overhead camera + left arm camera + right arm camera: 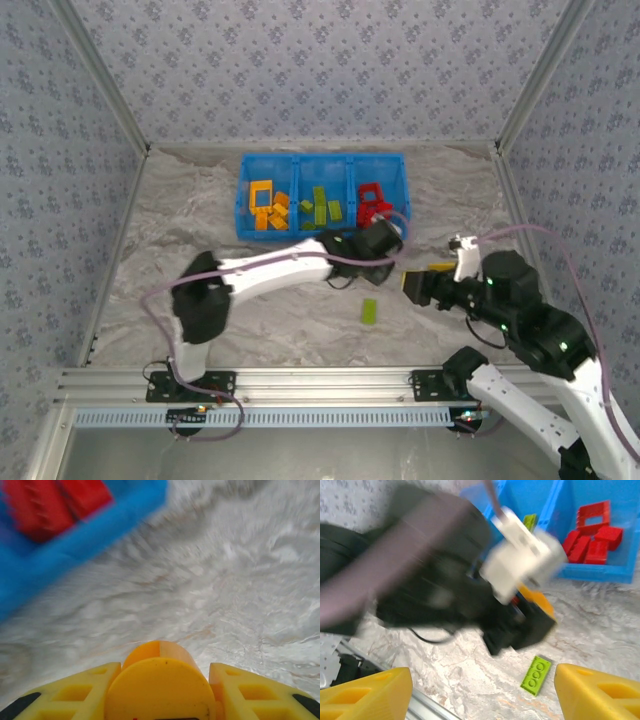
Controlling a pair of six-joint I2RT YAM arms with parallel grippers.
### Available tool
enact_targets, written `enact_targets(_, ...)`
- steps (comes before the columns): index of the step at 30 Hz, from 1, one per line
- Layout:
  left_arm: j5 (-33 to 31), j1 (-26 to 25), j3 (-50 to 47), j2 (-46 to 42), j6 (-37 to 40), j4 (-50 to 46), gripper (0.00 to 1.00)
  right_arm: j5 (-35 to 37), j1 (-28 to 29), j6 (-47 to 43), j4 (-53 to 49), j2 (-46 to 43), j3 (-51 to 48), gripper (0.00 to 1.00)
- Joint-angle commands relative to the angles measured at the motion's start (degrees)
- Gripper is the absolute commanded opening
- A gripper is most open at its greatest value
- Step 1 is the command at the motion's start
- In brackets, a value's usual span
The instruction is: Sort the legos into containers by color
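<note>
One lime-green lego (536, 675) lies loose on the marbled table (150, 250), studs down, low and flat. It sits just ahead of my right claw (483, 682), a little toward that claw's right finger. The right claw hangs above it with its two yellow fingers spread wide and nothing between them. Beyond the brick, directly in front of the right claw, my left arm's wrist (435, 590) crosses as a dark blur.

My left claw (385, 235) hovers at the near right corner of the blue bin (241, 215). Its fingers hold a rounded yellow-orange piece. Red bricks (55, 505) show up and to its left, in the nearest compartment. Green ones (322, 205) sit in the middle compartment and orange bricks (265, 205) in the farthest.

I judge the stray brick to be light, rigid and hard (no squeeze of mine should dent it), with smooth side walls that may slip. It is thin and offers little height to grasp. I would lower my fingers almost to the table and pinch across its short width, on the two long sides, at mid-length. An off-centre pinch would likely spin it or flick it away. By colour it belongs in the middle compartment.
</note>
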Motion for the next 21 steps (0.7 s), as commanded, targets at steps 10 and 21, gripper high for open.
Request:
enact_targets(10, 0.9, 24.2, -14.9, -20.7, 0.8, -4.0, 0.3, 15.4, 28.6, -8.7, 26.0, 29.2, 0.6, 0.77)
enact_targets(21, 9.2, 40.3, -6.2, -5.5, 1.7, 4.2, 0.31, 31.9, 34.4, -14.7, 54.2, 39.8, -4.8, 0.78)
